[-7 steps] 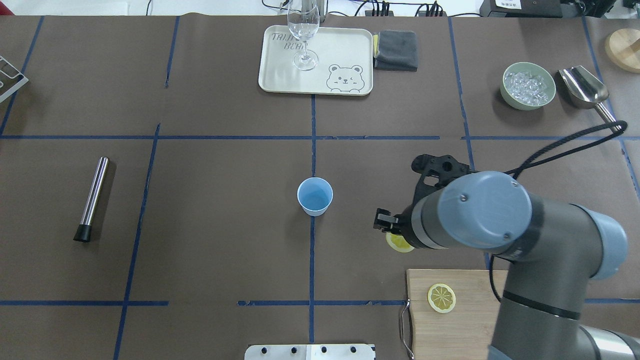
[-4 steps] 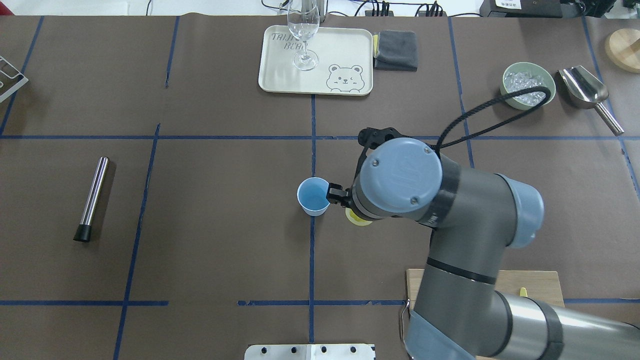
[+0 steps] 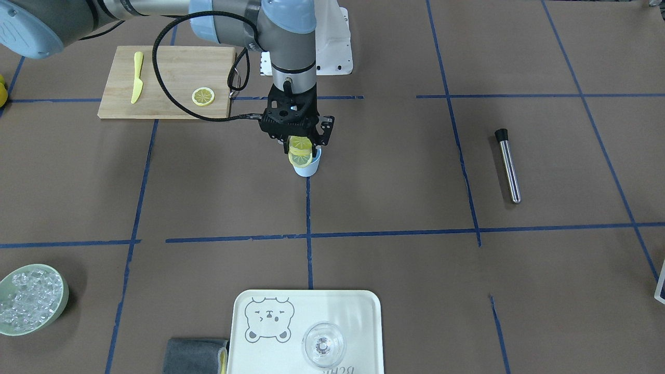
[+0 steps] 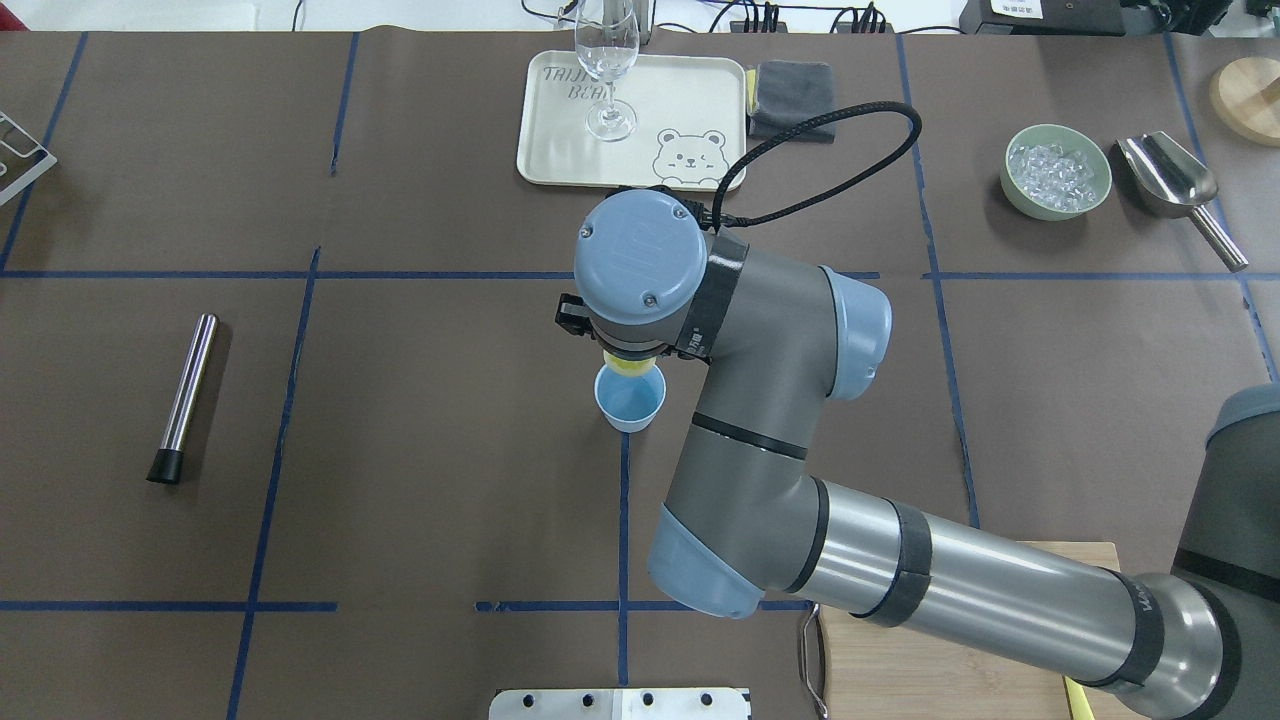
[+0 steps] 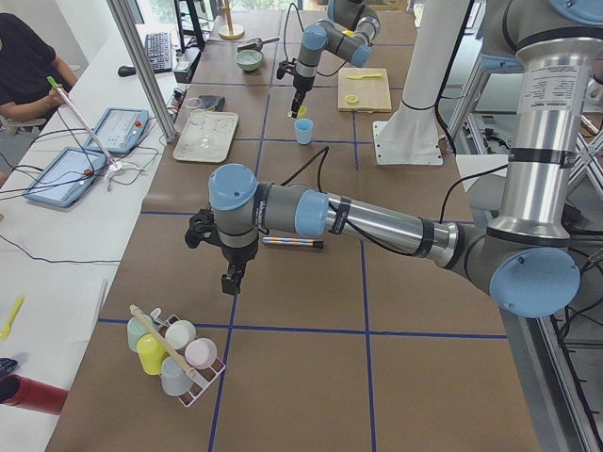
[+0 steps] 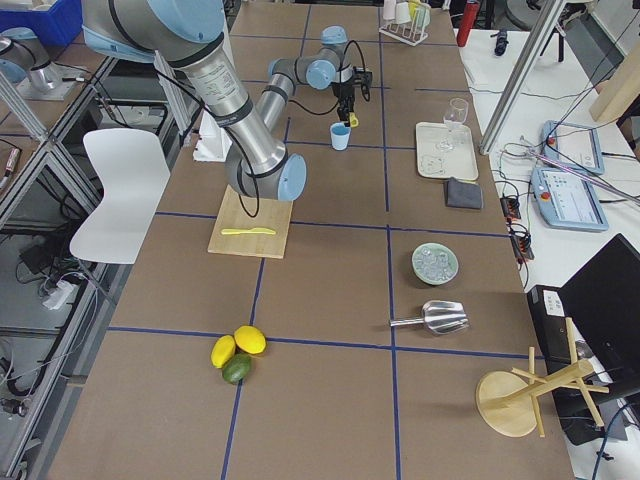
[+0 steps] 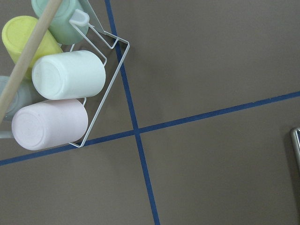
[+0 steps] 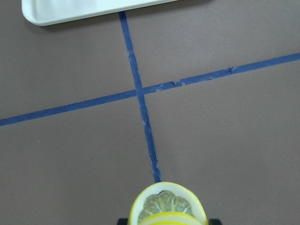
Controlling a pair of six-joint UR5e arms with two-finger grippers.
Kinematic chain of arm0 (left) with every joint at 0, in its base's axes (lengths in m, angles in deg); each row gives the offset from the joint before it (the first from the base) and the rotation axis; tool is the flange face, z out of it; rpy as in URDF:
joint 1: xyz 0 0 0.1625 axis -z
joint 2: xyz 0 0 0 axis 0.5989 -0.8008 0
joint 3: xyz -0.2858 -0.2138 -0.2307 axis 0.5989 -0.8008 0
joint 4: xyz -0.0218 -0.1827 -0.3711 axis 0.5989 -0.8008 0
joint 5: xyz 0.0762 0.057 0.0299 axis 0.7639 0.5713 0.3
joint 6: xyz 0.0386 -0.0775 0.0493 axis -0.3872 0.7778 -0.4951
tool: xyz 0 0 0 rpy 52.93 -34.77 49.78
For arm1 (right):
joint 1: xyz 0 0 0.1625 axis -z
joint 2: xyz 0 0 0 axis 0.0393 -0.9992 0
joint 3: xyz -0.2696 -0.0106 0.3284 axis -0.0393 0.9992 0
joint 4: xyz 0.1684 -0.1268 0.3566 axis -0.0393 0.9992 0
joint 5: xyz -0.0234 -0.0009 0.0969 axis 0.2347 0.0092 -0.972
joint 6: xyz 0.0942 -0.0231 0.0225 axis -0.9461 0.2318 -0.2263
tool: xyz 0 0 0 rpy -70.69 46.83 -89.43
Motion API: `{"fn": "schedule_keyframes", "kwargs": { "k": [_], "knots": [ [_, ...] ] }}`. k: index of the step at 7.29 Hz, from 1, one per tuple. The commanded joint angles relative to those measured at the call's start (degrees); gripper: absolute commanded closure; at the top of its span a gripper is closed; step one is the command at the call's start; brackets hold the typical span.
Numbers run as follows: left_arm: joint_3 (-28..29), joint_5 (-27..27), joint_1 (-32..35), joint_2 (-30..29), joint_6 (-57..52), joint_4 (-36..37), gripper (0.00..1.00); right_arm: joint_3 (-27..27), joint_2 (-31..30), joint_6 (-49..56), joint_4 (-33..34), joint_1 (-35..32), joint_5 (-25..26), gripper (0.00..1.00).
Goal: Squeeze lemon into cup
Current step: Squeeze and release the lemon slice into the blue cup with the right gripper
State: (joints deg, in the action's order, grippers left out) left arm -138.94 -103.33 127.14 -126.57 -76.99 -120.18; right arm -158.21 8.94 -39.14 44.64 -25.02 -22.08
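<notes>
A brown paper-covered desk (image 3: 389, 182) marked with blue tape lines is shown. Near the upper centre of the front-facing view, the right gripper (image 3: 302, 148) is pointed straight down and is clamped on a thin round yellow lemon slice (image 3: 300, 157). The slice is held just beyond the rim of a small light-blue tapered cup (image 3: 307, 168), on the side nearer the white tray. Two yellow rounds are seen there, one over the other, the lower one at the cup's rim; whether the rim is touched cannot be told.

In the overhead view the cup (image 4: 630, 400) is seen at the centre, on a blue tape line. A sliver of the lemon slice (image 4: 632, 365) is seen between its far rim and the arm's wrist.

At the upper left of the front-facing view, a pale wooden cutting board (image 3: 166, 62) is seen. On it lie a second lemon slice (image 3: 203, 96) and a yellow knife (image 3: 136, 77), well apart from the cup.

The left gripper (image 5: 231, 281) is seen only in the left side view, left of centre, above a wire rack of pastel cups (image 5: 174, 353). Whether its fingers are apart or together cannot be told.
</notes>
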Motion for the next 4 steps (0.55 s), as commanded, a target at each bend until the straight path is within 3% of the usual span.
{"fn": "schedule_keyframes", "kwargs": {
  "k": [1,4],
  "knots": [
    [-0.3,0.2,0.1,0.0,0.0,0.1,0.0,0.9,0.4,0.0,-0.5,0.0,-0.4,0.37],
    [-0.3,0.2,0.3,0.0,0.0,0.1,0.0,0.5,-0.4,-0.4,-0.3,0.7,-0.5,0.36]
  ]
}}
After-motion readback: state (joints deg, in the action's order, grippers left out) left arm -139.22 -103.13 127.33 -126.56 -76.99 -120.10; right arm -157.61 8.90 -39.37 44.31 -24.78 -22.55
